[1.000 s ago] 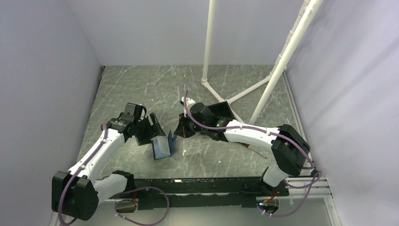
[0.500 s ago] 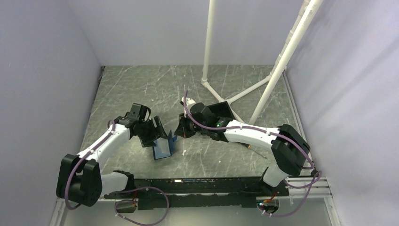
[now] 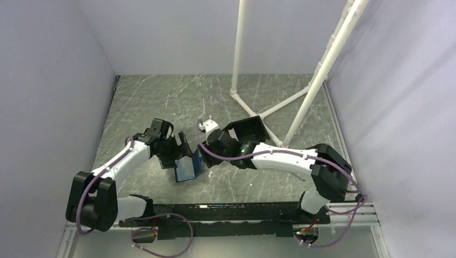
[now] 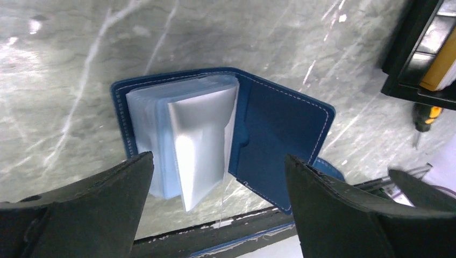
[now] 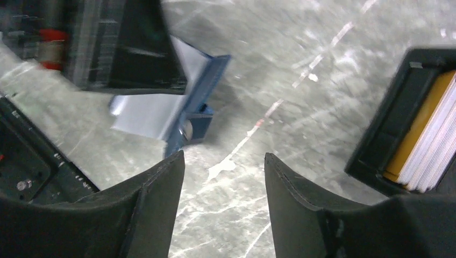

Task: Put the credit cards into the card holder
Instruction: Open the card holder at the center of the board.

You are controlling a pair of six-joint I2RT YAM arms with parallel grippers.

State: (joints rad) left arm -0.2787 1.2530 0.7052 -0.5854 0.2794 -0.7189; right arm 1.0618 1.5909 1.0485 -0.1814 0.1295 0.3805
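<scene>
Soft, even light is filling the overhead view, with faint shadows lying on the table [image 3: 161, 97]. In the left wrist view, glare is whitening the clear sleeves of the card holder [image 4: 279, 140] and the stone surface at upper left. Motion blur is smearing the right wrist view, worst at upper left.

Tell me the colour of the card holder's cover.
The card holder is dark blue with pale stitching; best seen in the left wrist view.

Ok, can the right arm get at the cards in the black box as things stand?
Probably yes. The right gripper is open and empty. The credit cards stand exposed at the open side of the black box just beside it, and the wrist view shows nothing lying between them.
</scene>
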